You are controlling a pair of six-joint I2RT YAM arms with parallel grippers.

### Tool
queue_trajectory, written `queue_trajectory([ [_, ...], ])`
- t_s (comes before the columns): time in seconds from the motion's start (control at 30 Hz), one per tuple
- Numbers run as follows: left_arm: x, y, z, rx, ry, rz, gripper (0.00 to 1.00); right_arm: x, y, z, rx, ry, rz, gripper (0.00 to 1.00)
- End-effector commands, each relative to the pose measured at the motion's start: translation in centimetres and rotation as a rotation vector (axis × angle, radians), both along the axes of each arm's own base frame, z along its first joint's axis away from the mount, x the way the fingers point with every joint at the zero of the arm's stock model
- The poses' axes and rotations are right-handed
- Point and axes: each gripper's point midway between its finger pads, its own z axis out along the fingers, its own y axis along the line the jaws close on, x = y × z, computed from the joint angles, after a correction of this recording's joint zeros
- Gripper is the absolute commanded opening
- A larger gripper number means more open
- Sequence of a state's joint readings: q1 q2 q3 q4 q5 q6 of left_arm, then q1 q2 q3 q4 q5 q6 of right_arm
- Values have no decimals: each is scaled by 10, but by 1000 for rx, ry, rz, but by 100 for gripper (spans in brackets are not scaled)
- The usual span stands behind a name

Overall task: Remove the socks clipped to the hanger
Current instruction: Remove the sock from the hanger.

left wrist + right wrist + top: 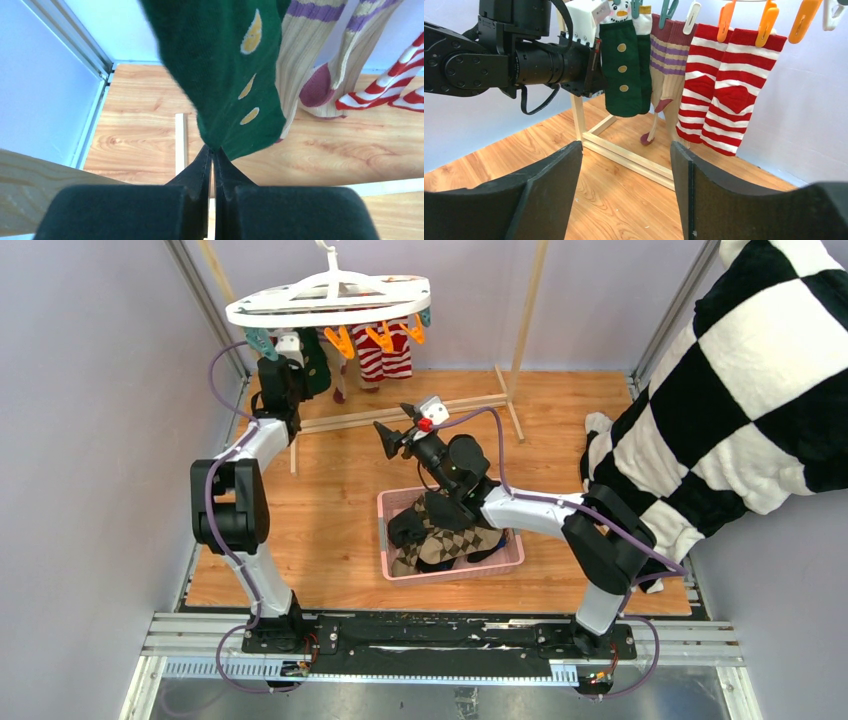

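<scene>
Left gripper pinches the side edge of the dark green sock.

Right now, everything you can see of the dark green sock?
The dark green sock is fuzzy knit with yellow oval buttons down its front and a white snowman-face cuff. It hangs straight down from a teal clip at the left end of the hanger, beside the tan purple-striped sock. The left gripper has its jaws closed on the sock's edge.
</scene>
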State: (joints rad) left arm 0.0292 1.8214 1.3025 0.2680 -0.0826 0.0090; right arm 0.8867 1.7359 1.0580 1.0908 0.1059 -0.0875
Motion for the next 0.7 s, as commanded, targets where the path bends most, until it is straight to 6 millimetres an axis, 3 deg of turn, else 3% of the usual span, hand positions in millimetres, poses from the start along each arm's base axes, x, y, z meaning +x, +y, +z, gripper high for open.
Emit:
queue_trajectory([
  [0.0, 13, -2, 27, 26, -104, -17, 0, -1, -18, 25, 70, -20, -23, 66],
  [0.17, -1, -10, 37, 34, -117, -67, 0, -4, -23, 32, 76, -24, -19, 50],
  [0.27, -13, -20, 55, 26, -147, -124, 0, -5, -25, 37, 81, -22, -21, 44],
  [0.43, -33, -50, 71, -35, -155, -264, 0, -9, -30, 41, 87, -13, -20, 38],
  [0.67, -68, -79, 72, -147, -61, -386, 0, -13, -37, 37, 86, 10, -27, 34],
])
